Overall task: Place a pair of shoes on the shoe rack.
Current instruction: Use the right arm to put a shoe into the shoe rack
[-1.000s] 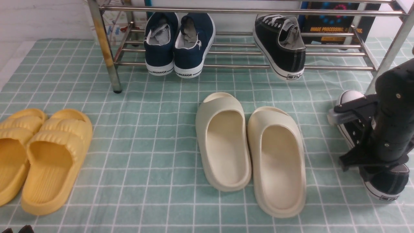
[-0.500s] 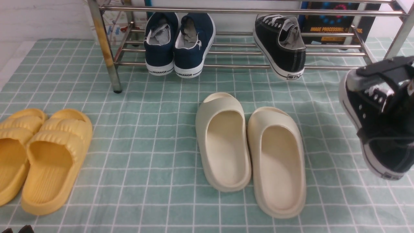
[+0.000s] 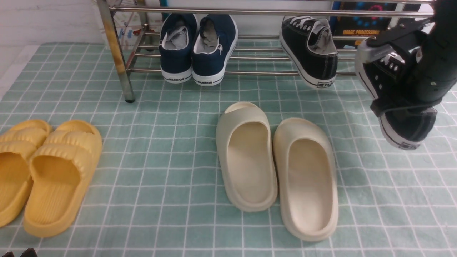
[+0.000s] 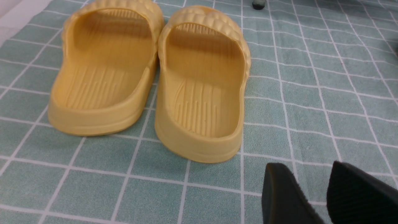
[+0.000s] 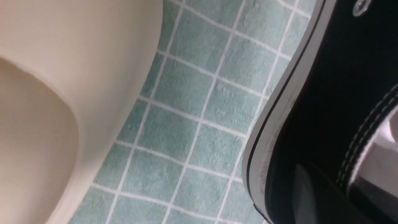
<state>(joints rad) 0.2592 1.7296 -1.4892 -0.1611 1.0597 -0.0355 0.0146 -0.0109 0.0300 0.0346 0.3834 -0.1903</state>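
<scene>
In front view, right gripper [image 3: 378,107] clamping one black sneaker [image 3: 407,125] above the cloth [image 3: 153,178], its mate [image 3: 321,53] resting on the shoe rack [image 3: 257,73]; in left wrist view, left gripper [image 4: 307,189] gaping near yellow slippers [image 4: 202,93]; in right wrist view, black canvas filling one side.

The claw [image 5: 323,189] grips a black sneaker [image 5: 317,102] near a cream slipper [image 5: 112,56].

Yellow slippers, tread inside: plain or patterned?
The yellow slippers have ribbed insoles, plain yellow, with fine lengthwise grooves; clearest in the left wrist view.
</scene>
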